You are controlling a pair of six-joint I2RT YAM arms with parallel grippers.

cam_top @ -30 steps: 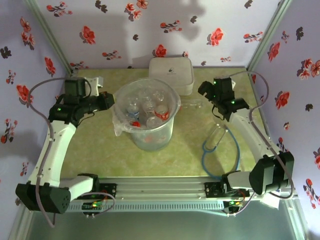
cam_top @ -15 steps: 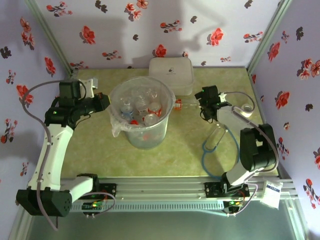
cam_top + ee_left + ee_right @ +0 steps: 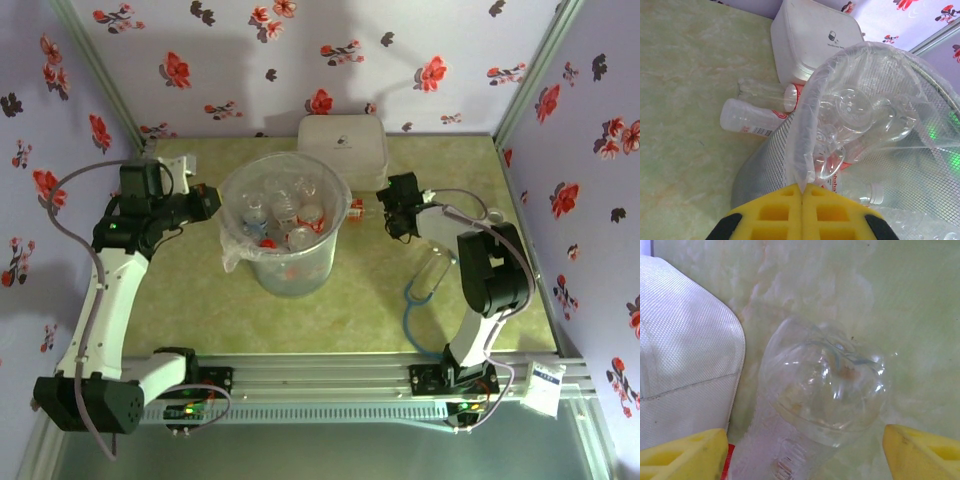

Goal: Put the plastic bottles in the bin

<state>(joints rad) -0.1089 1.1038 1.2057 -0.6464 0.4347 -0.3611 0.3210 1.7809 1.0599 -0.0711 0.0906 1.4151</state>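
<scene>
The bin (image 3: 285,262), a grey translucent bucket lined with a clear bag, stands mid-table with several plastic bottles (image 3: 290,222) inside. My left gripper (image 3: 208,201) is at its left rim, its yellow fingers (image 3: 770,215) shut on the edge of the bag (image 3: 801,165). Two more bottles (image 3: 757,119) lie on the table between the bin and a white box. My right gripper (image 3: 386,211) is low beside them. In the right wrist view it (image 3: 805,437) stands open around a clear bottle (image 3: 822,390), the fingers (image 3: 922,452) apart from it. A roll of tape lies further right.
A white lidded box (image 3: 343,145) stands at the back, close behind the bin and touching the bottles' area (image 3: 685,365). A blue cable loop (image 3: 440,318) lies on the table at the right front. Flowered walls close in three sides.
My right arm swung in from the right and came down by the bottles beside the bin, its jaws narrowing a little. The bin shifted slightly left with my left gripper.
</scene>
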